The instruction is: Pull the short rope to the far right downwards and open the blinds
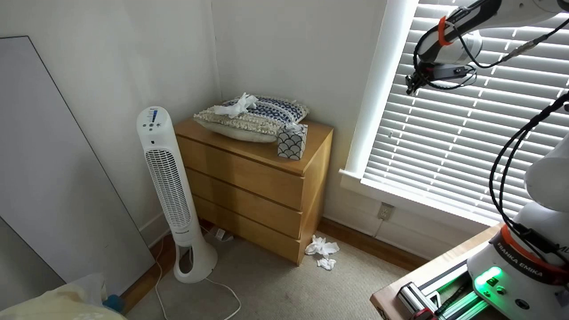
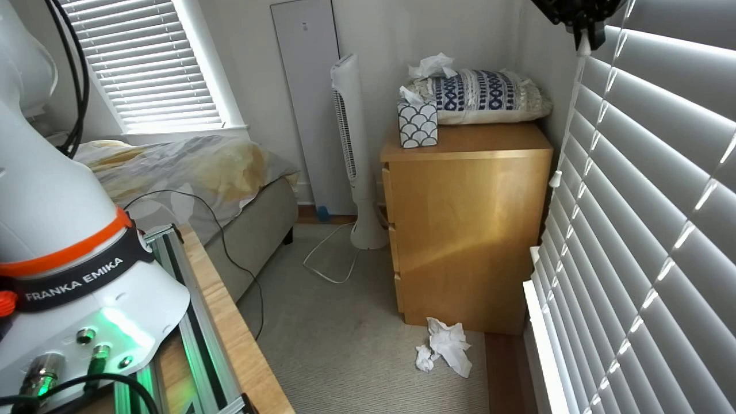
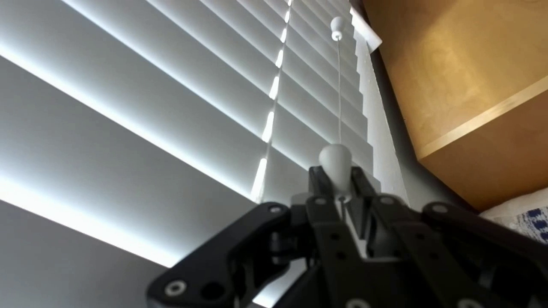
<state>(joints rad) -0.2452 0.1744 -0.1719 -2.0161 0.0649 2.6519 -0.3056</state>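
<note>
The white blinds (image 1: 444, 120) cover the window beside the arm and show in an exterior view (image 2: 650, 207) and the wrist view (image 3: 141, 111). Their slats lie tilted, with thin lines of light between them. My gripper (image 1: 412, 86) is high in front of the blinds; it also shows in an exterior view (image 2: 587, 35). In the wrist view my gripper (image 3: 336, 182) is shut on the white knob (image 3: 336, 160) of a short rope. The knob's wide end sticks out past the fingertips. A second white knob (image 2: 555, 179) hangs lower on a cord, also in the wrist view (image 3: 337, 26).
A wooden dresser (image 1: 240, 195) stands near the window, bearing a pillow (image 1: 266, 115) and a tissue box (image 1: 292, 142). A white tower fan (image 1: 166, 186) stands beside it. Crumpled tissues (image 2: 448, 345) lie on the floor. A window sill (image 2: 543, 345) runs below the blinds.
</note>
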